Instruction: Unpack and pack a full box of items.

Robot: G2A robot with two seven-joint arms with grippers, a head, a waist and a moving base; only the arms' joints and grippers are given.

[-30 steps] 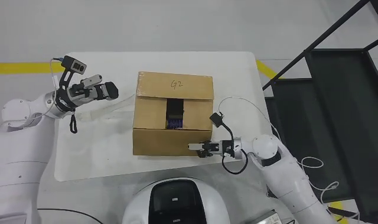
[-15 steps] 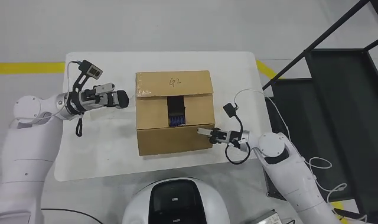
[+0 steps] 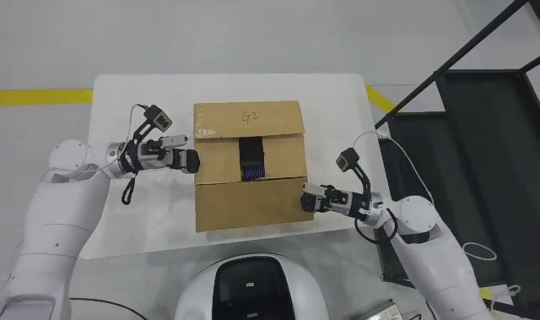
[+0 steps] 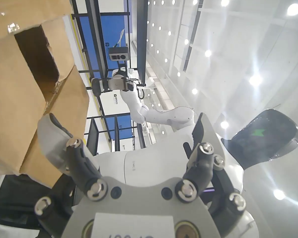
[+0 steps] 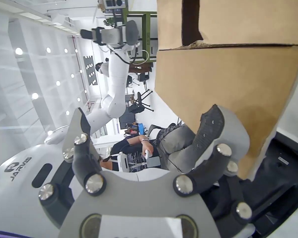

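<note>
A brown cardboard box (image 3: 251,164) stands in the middle of the white table (image 3: 135,227). Its top flaps lie nearly closed, and a narrow gap shows dark blue items (image 3: 251,163) inside. My left gripper (image 3: 191,160) is open at the box's left side, one finger against the cardboard (image 4: 52,115). My right gripper (image 3: 309,199) is open at the box's front right corner, one finger beside the box wall (image 5: 238,75). Each wrist view shows the other arm far across the box.
A dark metal rack (image 3: 456,134) stands just right of the table. A yellow floor line (image 3: 42,96) runs behind the table. Bare table top lies to the left and behind the box.
The box has shifted slightly. My left gripper moved right until it met the box's left side. My right gripper slid from the front face to the front right corner.
</note>
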